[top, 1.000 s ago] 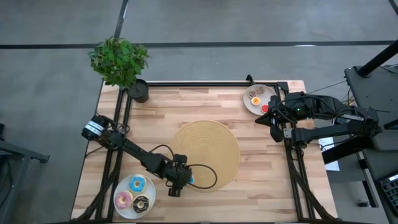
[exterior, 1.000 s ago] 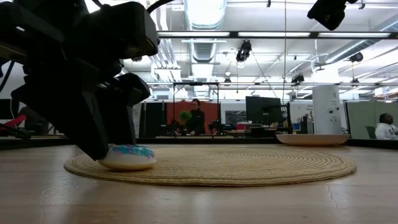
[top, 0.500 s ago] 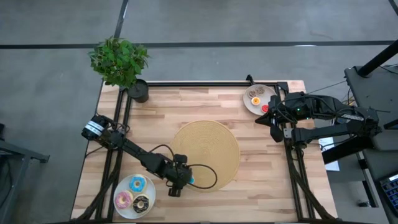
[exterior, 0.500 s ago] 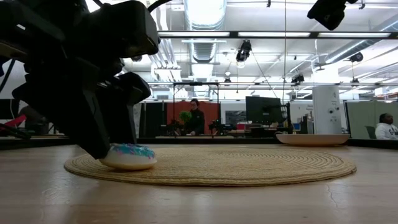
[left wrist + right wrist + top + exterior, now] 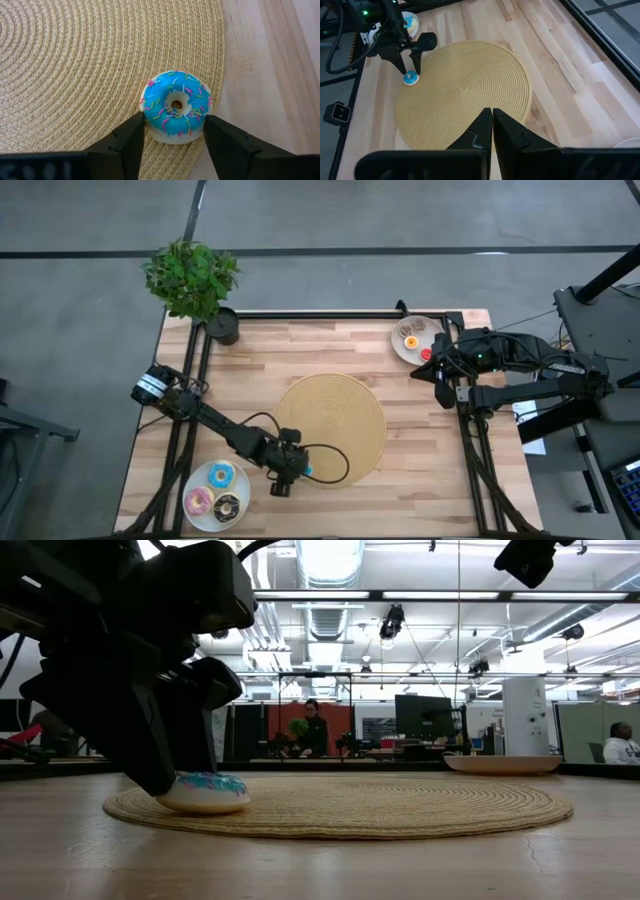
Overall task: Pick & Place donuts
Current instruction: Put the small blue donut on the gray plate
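Resting on the near edge of the woven mat (image 5: 332, 428), a blue-iced donut (image 5: 175, 106) sits between the fingers of the left gripper (image 5: 174, 131), which flank it closely; whether they grip it I cannot tell. This looks like the grasping step. Next, the fingers likely need to close on the donut and move it farther onto the mat. The right gripper (image 5: 492, 121) waits near the far plate (image 5: 408, 352), fingers pressed together and empty.
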You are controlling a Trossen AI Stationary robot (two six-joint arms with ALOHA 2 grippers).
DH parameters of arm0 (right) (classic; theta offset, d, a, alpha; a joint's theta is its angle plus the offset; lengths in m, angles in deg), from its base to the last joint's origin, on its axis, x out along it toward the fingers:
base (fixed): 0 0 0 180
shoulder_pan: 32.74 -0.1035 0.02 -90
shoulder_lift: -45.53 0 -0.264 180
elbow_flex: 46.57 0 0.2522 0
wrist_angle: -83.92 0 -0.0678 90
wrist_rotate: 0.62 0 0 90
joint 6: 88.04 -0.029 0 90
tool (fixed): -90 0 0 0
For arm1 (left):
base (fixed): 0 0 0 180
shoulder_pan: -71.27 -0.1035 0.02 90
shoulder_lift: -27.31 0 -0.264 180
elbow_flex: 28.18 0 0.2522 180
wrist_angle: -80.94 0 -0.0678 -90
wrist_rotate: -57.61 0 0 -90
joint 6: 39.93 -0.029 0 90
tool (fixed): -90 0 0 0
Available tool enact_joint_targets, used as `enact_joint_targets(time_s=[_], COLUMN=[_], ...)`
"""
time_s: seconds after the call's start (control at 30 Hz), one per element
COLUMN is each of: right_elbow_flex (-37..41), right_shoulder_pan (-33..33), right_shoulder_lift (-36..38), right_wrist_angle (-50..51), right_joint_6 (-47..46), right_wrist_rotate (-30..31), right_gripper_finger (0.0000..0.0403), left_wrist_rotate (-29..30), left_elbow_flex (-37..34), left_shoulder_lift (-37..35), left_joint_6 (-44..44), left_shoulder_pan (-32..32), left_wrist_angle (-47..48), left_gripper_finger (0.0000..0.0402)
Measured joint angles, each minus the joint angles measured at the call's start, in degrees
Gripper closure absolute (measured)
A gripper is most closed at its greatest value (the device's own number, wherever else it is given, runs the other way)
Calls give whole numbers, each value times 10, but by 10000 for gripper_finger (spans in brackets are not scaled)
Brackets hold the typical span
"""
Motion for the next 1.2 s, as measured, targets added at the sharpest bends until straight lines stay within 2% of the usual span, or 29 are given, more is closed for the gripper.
enact_joint_targets(time_s=[0.13, 0.57, 0.9, 1.2], right_elbow_flex=[0, 0, 0, 0], right_shoulder_pan=[0, 0, 0, 0], right_shoulder_lift=[0, 0, 0, 0], right_wrist_angle=[0, 0, 0, 0], right_joint_6=[0, 2, 2, 3], right_wrist_rotate=[0, 0, 0, 0], right_gripper_finger=[394, 394, 394, 394], left_wrist_rotate=[0, 0, 0, 9], left_elbow_flex=[0, 10, 74, 139], left_shoulder_lift=[0, 0, 0, 0], left_joint_6=[0, -5, -56, -115], left_shoulder_pan=[-1, -6, -33, -83], left_wrist_angle=[0, 1, 49, 102], left_gripper_finger=[242, 243, 243, 243])
